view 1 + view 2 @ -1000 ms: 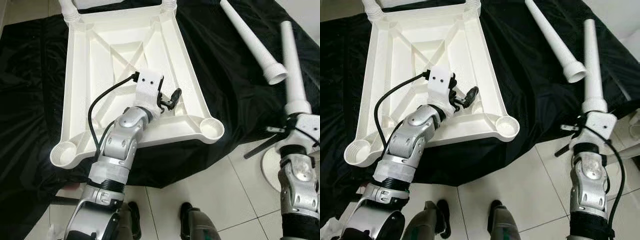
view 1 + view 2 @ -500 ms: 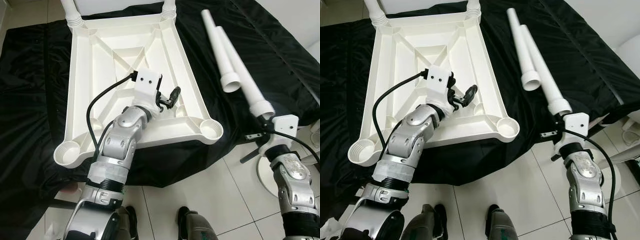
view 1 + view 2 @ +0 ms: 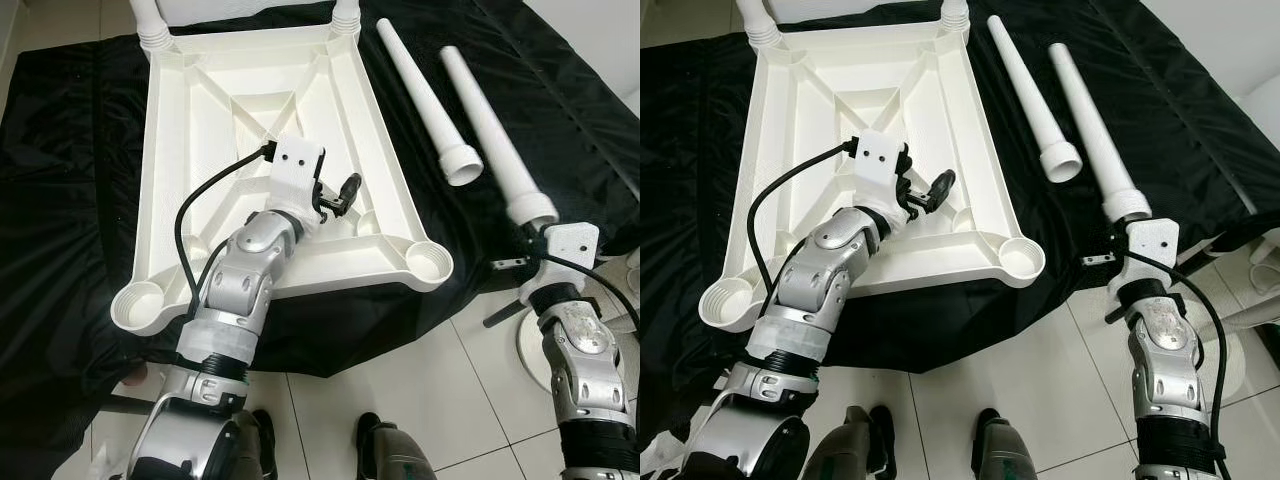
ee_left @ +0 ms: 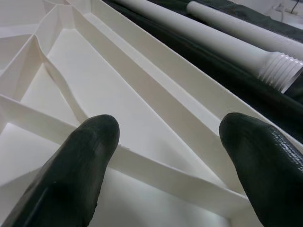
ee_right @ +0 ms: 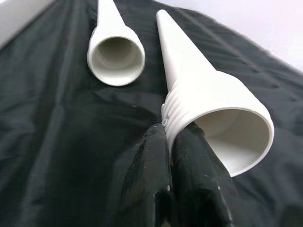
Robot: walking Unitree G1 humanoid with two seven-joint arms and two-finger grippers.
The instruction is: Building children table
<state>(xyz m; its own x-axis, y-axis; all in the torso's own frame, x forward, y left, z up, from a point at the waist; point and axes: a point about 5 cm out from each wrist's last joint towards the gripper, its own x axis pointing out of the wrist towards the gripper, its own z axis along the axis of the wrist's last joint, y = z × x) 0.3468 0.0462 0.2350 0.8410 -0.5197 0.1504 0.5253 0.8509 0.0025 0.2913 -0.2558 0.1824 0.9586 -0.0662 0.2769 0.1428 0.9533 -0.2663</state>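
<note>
The white plastic tabletop point(image 3: 200, 130) lies upside down on a black cloth. Two legs point(image 3: 152, 20) point(image 3: 346, 12) stand in its far corner sockets. The near sockets point(image 3: 427, 262) point(image 3: 138, 303) are bare. My left gripper point(image 3: 335, 195) hovers open over a rib inside the tabletop, near its right edge, with nothing between the fingers point(image 4: 90, 142). Right of the tabletop lie two loose white legs. My right gripper point(image 3: 535, 235) is shut on the threaded rim of the right-hand leg point(image 5: 189, 61), whose narrow end points away. The other loose leg point(image 3: 420, 90) lies beside it.
The black cloth point(image 3: 70, 150) covers a table under all the parts. Pale tiles point(image 3: 430, 380) begin at its near edge, where my dark feet point(image 3: 265, 440) stand. A white round base point(image 3: 530, 345) sits on the tiles by my right arm.
My right gripper has swung its leg leftward and down, so the leg now lies on the cloth parallel to the other loose one. The view has shifted slightly. The left arm is unchanged.
</note>
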